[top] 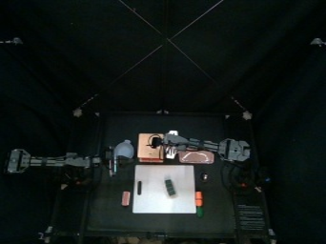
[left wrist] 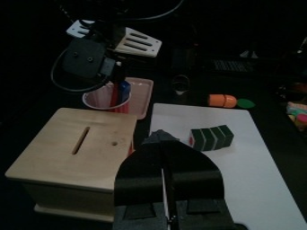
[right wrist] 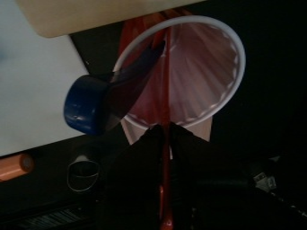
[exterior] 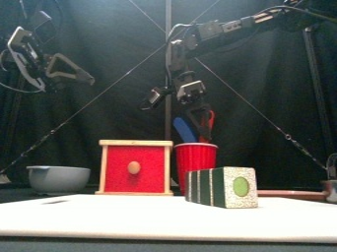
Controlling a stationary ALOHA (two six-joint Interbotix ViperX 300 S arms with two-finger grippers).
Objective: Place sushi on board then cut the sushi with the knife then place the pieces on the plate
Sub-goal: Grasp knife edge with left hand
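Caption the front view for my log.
Right hand hovers above the red cup; sushi roll sits on the white cutting board.

Calling it as I look around the tabletop: not one word, number or label that I can read. The sushi roll shows only its green and speckled faces, the red cup is plain, the wooden box has a bare red drawer front, and the white cutting board is blank.
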